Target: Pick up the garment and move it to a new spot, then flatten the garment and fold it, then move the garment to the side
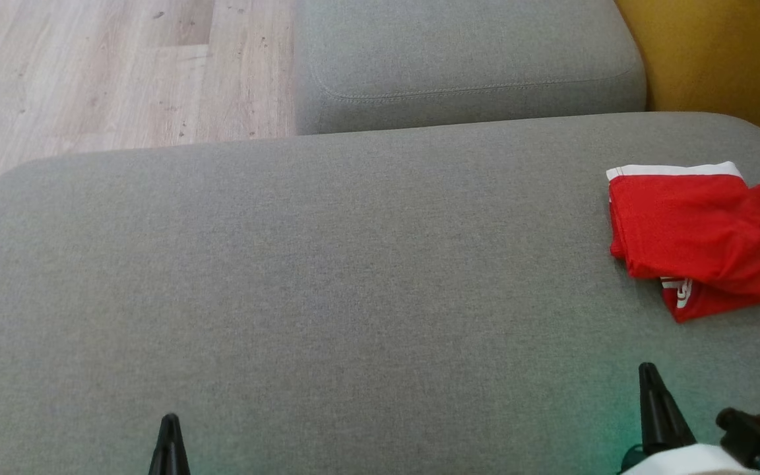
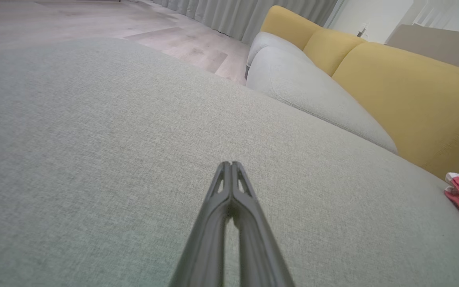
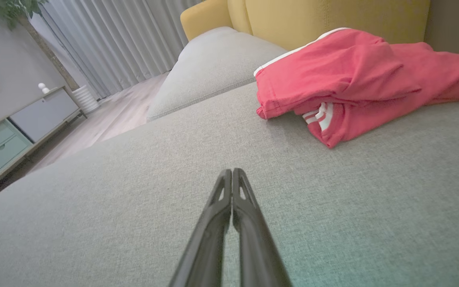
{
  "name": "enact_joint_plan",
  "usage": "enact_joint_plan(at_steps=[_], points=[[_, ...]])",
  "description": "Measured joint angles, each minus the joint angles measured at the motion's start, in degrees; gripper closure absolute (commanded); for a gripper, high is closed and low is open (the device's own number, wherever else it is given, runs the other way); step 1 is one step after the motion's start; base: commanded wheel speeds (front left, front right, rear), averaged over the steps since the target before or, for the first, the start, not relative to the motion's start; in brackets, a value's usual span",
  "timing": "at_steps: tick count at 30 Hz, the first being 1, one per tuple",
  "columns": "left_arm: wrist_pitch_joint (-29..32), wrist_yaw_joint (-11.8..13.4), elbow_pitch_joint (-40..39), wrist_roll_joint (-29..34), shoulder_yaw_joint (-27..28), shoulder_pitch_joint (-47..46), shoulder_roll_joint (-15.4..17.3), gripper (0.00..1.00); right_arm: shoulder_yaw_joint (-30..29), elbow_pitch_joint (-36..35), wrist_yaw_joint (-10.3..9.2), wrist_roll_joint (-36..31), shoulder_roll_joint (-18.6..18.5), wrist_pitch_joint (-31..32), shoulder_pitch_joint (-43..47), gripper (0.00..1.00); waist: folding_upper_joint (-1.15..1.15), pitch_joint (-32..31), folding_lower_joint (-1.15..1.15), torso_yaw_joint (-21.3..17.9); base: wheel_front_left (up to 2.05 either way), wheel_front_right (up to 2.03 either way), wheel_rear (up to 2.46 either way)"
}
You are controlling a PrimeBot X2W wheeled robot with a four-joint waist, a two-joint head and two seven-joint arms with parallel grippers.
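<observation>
Red fabric with a white band along one edge, the loosely folded garment [image 1: 696, 231] lies on the right side of the broad grey woven seat cushion [image 1: 353, 277], ahead of the right gripper [image 1: 646, 367] and apart from it. Seen from above, the left gripper [image 1: 169, 418] is well apart from the cloth. The wrist views make plainer that each pair of dark fingers is pressed together, holding nothing. The right wrist view adds white stripes on the garment's lower layer and a low cabinet with pale green drawers [image 3: 10, 135]. The left wrist view catches just a corner of the cloth below the mustard-yellow backrest [image 2: 405, 95].
</observation>
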Motion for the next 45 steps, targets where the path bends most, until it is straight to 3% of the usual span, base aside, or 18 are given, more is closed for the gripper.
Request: enact_joint_plan(at_steps=[45], points=[[7.5, -2.5, 1.1, -28.6, 3.7, -7.0, 0.1, 1.00, -2.2, -0.3, 0.00, 32.6, -0.1, 6.6, -5.6, 1.00, 0.00, 1.0, 0.00, 0.3, 0.00, 0.00, 0.00]])
